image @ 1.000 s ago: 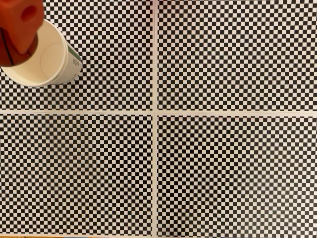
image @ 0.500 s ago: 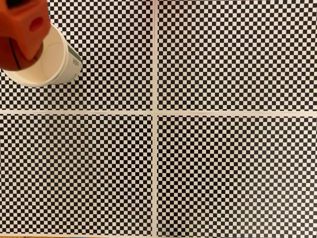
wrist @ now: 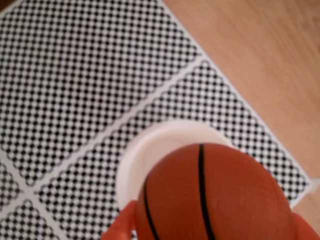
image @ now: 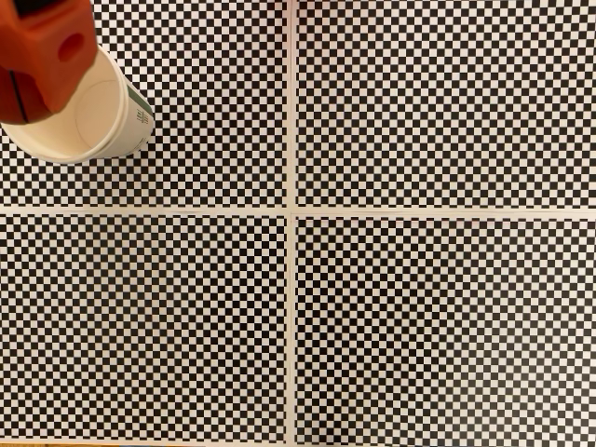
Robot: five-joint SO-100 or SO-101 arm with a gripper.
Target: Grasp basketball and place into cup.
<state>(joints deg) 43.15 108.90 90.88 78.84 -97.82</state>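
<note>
In the wrist view we see our jaws point(wrist: 212, 227) closed on the basketball point(wrist: 215, 192), one orange finger point(wrist: 122, 227) pressing its lower left side and another just visible at its lower right. The ball is orange with thin black seam lines and takes up much of the lower frame, slightly blurred. Right behind it is the white rim of the cup point(wrist: 145, 145), so we hold the ball above the cup's mouth, not yet inside it.

In the fixed view our orange arm point(image: 47, 51) comes in at the top left corner and overlaps the cup point(image: 102, 102), which stands upright there on the checkerboard mat point(image: 419, 317). A darker orange curve with a black line at the arm's lower left edge is the basketball point(image: 17, 93), over the left part of the cup's opening. The cup's cream inside is visible to the right of the arm, and a green-and-dark printed mark point(image: 142, 114) sits on its outer right side.

The black-and-white mat is split into four panels by pale strips. In the wrist view the bare wooden desk point(wrist: 260, 55) lies beyond the mat's edge
</note>
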